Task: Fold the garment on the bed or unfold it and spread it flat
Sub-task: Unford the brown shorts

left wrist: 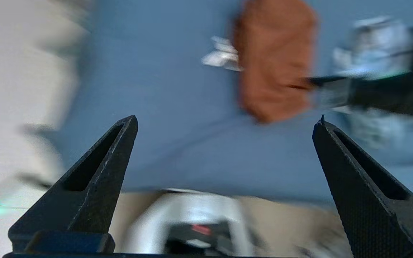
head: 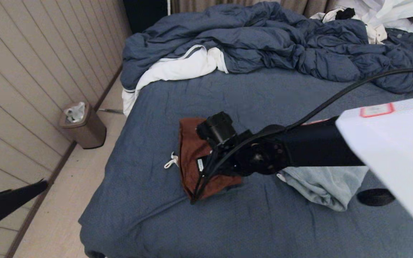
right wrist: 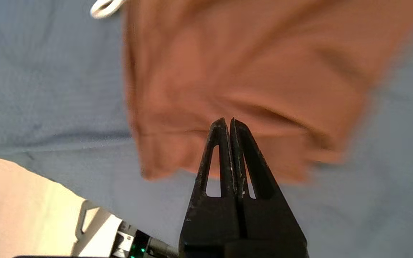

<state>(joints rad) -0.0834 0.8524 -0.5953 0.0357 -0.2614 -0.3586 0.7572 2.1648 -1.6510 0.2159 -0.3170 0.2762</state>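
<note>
A rust-brown garment (head: 192, 150) (right wrist: 228, 64) (left wrist: 274, 61) lies bunched on the bed (head: 149, 107), on its slate-blue sheet, with a white drawstring (head: 171, 161) at its left edge. My right arm reaches over it. My right gripper (right wrist: 227, 120) (head: 193, 199) is at the garment's near edge with its jaws pressed together; creases in the cloth run to the fingertips. My left gripper (left wrist: 224, 122) (head: 43, 184) hangs wide open beside the bed's left side, above the floor, holding nothing.
A light-blue garment (head: 321, 186) lies crumpled to the right of the rust one. The blue duvet (head: 264, 39) with white lining is heaped across the far end, with white clothes (head: 382, 14) behind it. A brown waste bin (head: 82, 125) stands by the wall.
</note>
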